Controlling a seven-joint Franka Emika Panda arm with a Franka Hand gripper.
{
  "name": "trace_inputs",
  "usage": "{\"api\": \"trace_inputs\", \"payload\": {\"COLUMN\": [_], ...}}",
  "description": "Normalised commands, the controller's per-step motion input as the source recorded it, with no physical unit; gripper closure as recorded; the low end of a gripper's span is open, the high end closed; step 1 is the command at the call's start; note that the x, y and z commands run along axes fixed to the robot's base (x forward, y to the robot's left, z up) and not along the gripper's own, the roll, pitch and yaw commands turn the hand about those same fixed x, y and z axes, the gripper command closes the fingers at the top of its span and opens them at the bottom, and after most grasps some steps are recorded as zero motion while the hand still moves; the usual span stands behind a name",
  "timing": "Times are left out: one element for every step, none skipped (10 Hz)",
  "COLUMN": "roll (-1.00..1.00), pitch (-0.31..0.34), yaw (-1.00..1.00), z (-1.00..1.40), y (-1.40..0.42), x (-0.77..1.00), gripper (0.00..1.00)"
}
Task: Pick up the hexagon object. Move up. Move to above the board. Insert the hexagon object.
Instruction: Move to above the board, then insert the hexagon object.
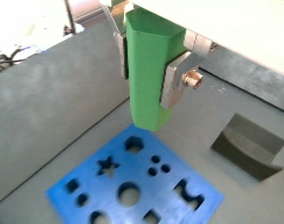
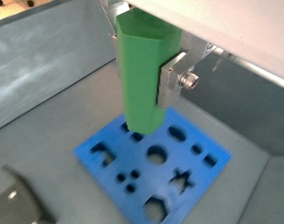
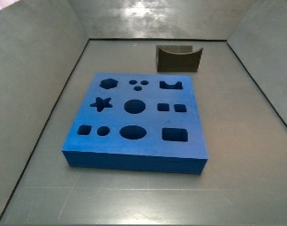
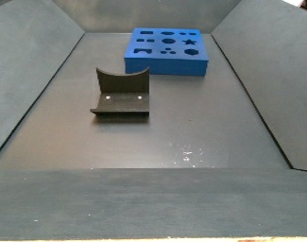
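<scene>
The gripper (image 1: 148, 61) clamps the hexagon object (image 1: 150, 70) upright, high above the board (image 3: 80, 141); vertical hold suits insertion into the hexagon hole (image 3: 107, 83).

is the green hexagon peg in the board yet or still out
Out. In both wrist views the hexagon peg hangs upright in the gripper, jaws shut on it, above the board.

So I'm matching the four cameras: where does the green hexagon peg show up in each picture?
Wrist view: hexagon object, centre, held upright in the gripper.
Wrist view: hexagon object, centre, above the board.
Side view: absent.
Side view: absent.
Shared landmark: the board.
</scene>
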Motion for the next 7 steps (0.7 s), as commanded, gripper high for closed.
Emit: {"api": "trace_inputs", "payload": {"roll": [0.11, 0.07, 0.04, 0.03, 0.0, 0.0, 0.0], "pitch": [0.15, 0.153, 0.143, 0.0, 0.006, 0.0, 0.0], "yaw": [0.02, 0.01, 0.0, 0.0, 0.0, 0.0, -0.3], "z": [0.24, 0.11, 0.06, 0.0, 0.0, 0.0, -0.07], "y": [-0.56, -0.3, -0.2, -0.03, 0.0, 0.0, 0.51], "x": [0.07, 0.1, 0.1, 0.0, 0.0, -0.08, -0.63], "gripper": [1.0, 1.0, 1.0, 1.0, 1.0, 1.0, 1.0]}}
